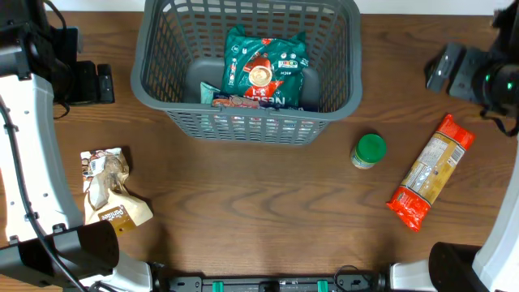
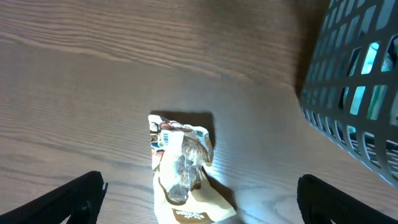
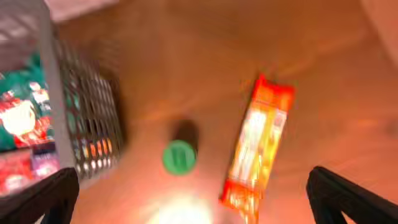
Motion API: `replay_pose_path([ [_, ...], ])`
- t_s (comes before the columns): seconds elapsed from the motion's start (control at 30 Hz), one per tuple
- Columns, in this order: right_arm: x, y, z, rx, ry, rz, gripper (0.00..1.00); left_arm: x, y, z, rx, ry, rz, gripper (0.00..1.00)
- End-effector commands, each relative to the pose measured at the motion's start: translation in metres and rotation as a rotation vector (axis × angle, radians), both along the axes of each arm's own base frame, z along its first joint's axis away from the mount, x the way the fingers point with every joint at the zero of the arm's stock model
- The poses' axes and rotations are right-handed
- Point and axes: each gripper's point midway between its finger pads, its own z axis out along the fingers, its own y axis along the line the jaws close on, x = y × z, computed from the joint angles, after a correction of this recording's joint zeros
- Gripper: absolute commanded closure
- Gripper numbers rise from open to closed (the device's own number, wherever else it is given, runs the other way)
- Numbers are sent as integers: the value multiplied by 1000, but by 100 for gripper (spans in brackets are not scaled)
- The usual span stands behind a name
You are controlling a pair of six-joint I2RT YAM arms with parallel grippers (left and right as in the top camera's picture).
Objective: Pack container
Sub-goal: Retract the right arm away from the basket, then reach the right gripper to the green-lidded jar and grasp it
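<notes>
The container (image 1: pixel 162 81), a dark grey slotted basket, stands at the far middle of the wooden table (image 1: pixel 243 203). A green coffee-mix packet (image 1: pixel 266 69) lies on its floor. A smaller red-and-dark packet (image 1: pixel 235 101) lies just nearer, against the near wall and partly under the green one. Three items lie outside it on the table. A beige pouch (image 1: pixel 109 188) with a clear window is at the near left, well apart from the basket. A green-lidded jar (image 1: pixel 369 150) stands upright near the basket's near right corner. An orange-red packet (image 1: pixel 430 172) lies slanted just to the right of the jar, not touching it. In the left wrist view, the left gripper (image 2: pixel 199 182) hangs over the pouch with its jaws spread wide and nothing between them, and the basket wall shows at the right edge. The right wrist view is blurred. It shows the right gripper (image 3: pixel 194 176) also spread wide and empty, above the jar and the orange-red packet, with the basket at the left.
</notes>
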Motion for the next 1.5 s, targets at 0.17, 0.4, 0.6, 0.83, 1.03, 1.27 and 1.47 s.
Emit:
replay_pose_path([
  [0.17,-7,22,-61,131,207,31,1,-5,16,0,0,0,38,2],
  [0.4,-6,22,-142,149,392,23,1,-10,37,0,-13,-11,109,1],
  [0.6,-3,40,-209,225,457,99,1,-10,38,0,-12,-12,111,2],
  [0.83,-1,47,-266,224,460,144,1,-10,38,1,-12,-14,111,2],
  [1.03,0,47,-297,221,435,145,1,-10,38,0,-13,-14,111,1],
  [1.27,-7,42,-327,211,432,73,1,-9,36,1,-28,-19,105,1],
  [1.47,-8,34,-335,176,426,45,1,-9,36,1,-28,-19,105,2],
])
